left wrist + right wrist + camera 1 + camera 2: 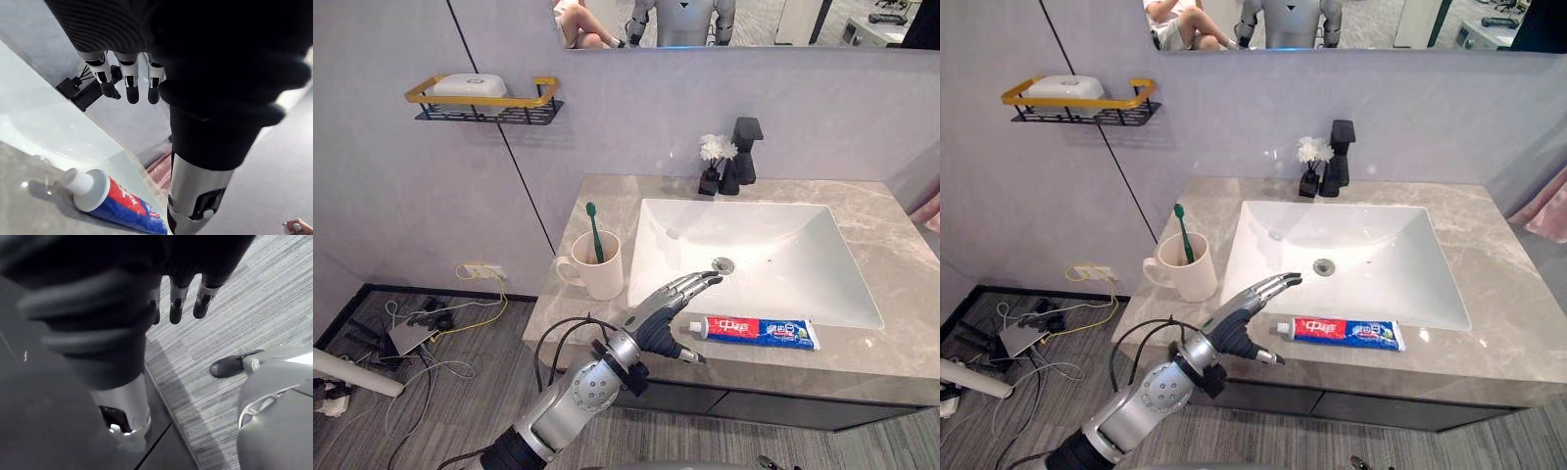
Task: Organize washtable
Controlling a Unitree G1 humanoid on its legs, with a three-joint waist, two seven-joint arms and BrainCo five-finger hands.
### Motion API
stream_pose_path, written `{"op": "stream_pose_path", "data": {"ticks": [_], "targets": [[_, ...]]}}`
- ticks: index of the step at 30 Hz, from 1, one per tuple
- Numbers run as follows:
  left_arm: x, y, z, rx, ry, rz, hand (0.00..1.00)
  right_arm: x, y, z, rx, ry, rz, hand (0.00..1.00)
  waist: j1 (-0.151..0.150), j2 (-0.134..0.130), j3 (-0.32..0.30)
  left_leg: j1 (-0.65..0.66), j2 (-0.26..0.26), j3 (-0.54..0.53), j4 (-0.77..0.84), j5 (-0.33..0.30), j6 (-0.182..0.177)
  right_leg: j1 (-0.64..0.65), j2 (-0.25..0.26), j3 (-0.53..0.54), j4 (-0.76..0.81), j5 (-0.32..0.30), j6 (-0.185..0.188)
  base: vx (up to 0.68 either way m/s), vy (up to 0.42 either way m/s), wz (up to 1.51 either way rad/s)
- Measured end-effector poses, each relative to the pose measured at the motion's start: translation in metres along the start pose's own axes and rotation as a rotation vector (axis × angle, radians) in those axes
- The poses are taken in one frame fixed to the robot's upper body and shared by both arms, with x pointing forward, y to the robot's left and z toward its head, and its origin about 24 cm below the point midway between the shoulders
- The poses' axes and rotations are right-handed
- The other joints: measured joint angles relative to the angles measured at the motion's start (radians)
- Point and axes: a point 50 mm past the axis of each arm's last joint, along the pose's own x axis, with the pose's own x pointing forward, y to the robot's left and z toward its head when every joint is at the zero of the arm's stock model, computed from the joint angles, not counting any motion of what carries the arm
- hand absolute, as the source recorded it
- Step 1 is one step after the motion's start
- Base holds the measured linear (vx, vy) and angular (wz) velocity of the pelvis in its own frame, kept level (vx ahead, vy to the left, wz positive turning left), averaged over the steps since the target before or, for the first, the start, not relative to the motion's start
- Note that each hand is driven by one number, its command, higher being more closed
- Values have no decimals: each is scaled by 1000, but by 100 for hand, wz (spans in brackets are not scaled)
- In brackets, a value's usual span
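Note:
A red, white and blue toothpaste tube [759, 331] lies on the grey marble counter [891, 264] along the front rim of the white sink [773, 250], cap pointing left. My left hand [658, 321] hovers just left of the cap, open, fingers stretched toward the basin and holding nothing. In the left wrist view the tube [115, 199] lies below the straight fingers [132, 81]. A cream mug [597, 269] with a green toothbrush [594, 230] stands at the counter's left. My right hand [178, 301] hangs open over the floor beside the cabinet.
A black faucet [745, 149] and a small black vase of white flowers [713, 162] stand behind the sink. A yellow-and-black wall shelf [484, 101] carries a white soap box. Cables and a power strip [421, 328] lie on the floor at left.

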Motion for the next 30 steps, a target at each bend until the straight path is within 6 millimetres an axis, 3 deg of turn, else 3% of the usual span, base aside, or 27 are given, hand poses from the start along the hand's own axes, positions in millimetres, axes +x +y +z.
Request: {"op": "stream_pose_path", "data": {"ticks": [5,13,30], "targets": [[0,-8,-13,8,68,-23,0,1,-3,3,34,-9,-17,0,-22,5,8,7,1,3,-18,4,0,-3,2,1,-1,0,0,0,0,-1],[2,-10,-17,14,99,-29,0,1,-5,5,64,-12,-28,0,-28,18,47,12,1,10,-25,4,0,-4,1,5,-4,0,0,-5,2,-2],[22,-8,0,-40,9,-37,0,3,2,15,78,-36,-14,0,-66,41,82,8,-1,1,-29,12,-14,-5,-4,-9,-4,2,3,-20,-2,1]]}}
